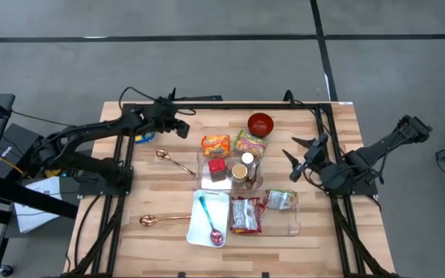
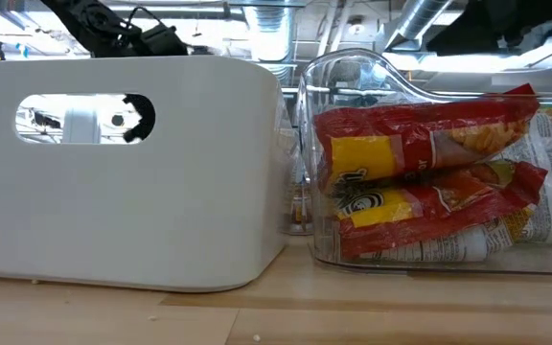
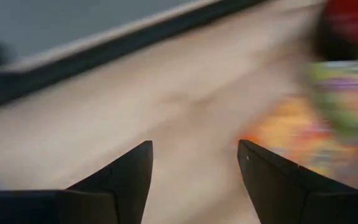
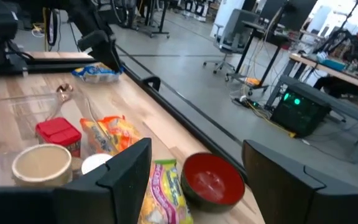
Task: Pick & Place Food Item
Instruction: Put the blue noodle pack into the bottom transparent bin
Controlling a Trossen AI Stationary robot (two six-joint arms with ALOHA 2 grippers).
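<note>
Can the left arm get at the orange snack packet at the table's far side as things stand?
Probably yes. The left gripper hangs open just left of the orange snack packet, with only bare wooden table between them; the gold spoon lies nearer, out of the way.

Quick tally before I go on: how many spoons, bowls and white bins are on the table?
Spoons: 3 (gold spoon, copper spoon, teal spoon)
Bowls: 1 (red bowl)
White bins: 1 (white bin, holding the teal spoon)
Total: 5
</note>
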